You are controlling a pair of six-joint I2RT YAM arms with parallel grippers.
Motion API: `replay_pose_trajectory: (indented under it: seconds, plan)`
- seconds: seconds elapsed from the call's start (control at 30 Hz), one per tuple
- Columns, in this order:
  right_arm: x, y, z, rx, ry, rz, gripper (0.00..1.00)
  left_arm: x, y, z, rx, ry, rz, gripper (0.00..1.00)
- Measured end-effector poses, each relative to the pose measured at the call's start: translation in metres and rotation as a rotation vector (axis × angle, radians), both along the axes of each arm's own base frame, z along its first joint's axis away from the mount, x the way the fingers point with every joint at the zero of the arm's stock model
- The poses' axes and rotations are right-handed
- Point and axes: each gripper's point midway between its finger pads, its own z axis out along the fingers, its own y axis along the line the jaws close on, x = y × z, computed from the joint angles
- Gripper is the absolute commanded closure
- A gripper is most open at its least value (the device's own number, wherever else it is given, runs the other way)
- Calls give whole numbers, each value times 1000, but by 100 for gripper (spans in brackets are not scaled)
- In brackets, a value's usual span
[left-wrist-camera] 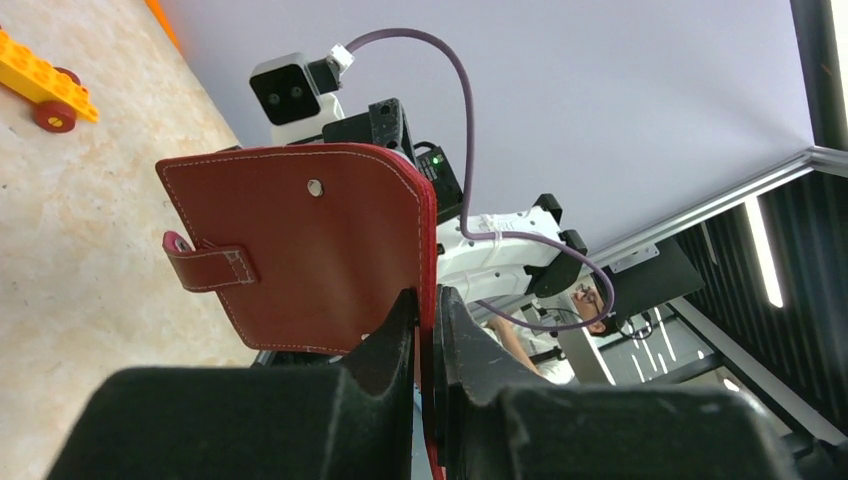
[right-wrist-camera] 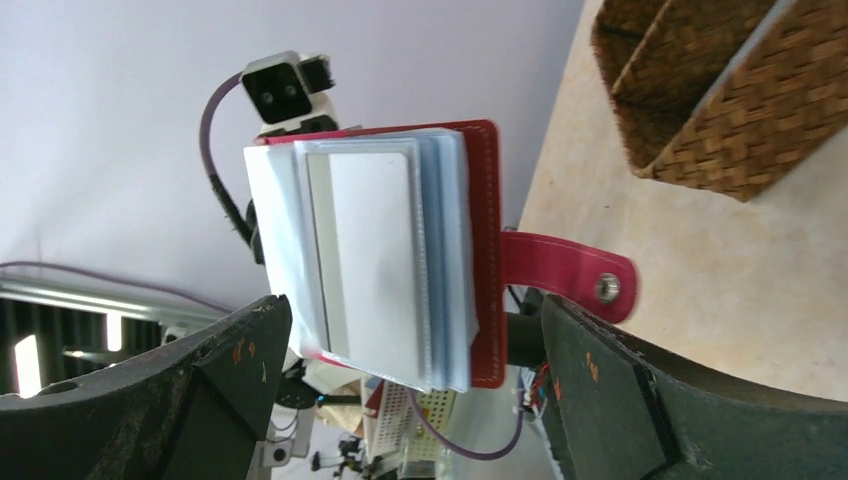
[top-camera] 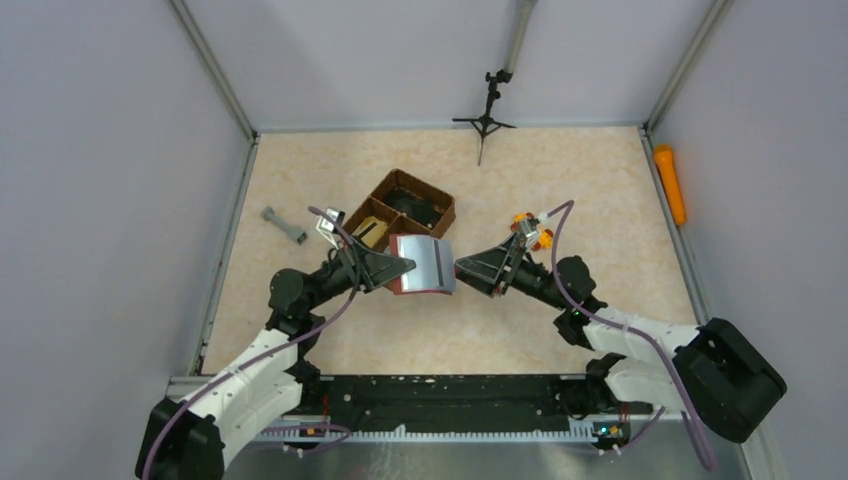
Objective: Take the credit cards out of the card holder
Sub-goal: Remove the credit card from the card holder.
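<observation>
The card holder (top-camera: 422,266), a dark red wallet, hangs in the air over the middle of the table. My left gripper (top-camera: 398,268) is shut on its left edge. In the left wrist view its cover (left-wrist-camera: 300,250) faces the camera, its snap tab (left-wrist-camera: 205,265) hangs loose, and my left gripper (left-wrist-camera: 428,310) pinches the edge. The credit cards (right-wrist-camera: 375,250) sit in clear sleeves inside the holder, a silver-grey one on top. My right gripper (top-camera: 460,268) is open just right of the holder. In the right wrist view my right gripper (right-wrist-camera: 415,305) has one finger on each side of the card stack, not touching it.
A brown woven basket (top-camera: 400,210) with compartments stands just behind the holder. A grey part (top-camera: 284,225) lies at the left. A yellow toy car (left-wrist-camera: 40,80) sits behind my right arm. An orange object (top-camera: 670,183) lies by the right wall, a small tripod (top-camera: 486,115) at the back.
</observation>
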Motion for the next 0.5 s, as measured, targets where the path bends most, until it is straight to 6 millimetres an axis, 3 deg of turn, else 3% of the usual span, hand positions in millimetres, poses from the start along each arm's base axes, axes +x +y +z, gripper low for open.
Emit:
replay_pose_trajectory:
  seconds: [0.2,0.5]
  plan:
    - [-7,11,13,84,17,33,2,10,-10,4,-22,-10,7,99]
    - [-3,8,19,101,17,-7,2,13,-10,43,-83,-124,26,98]
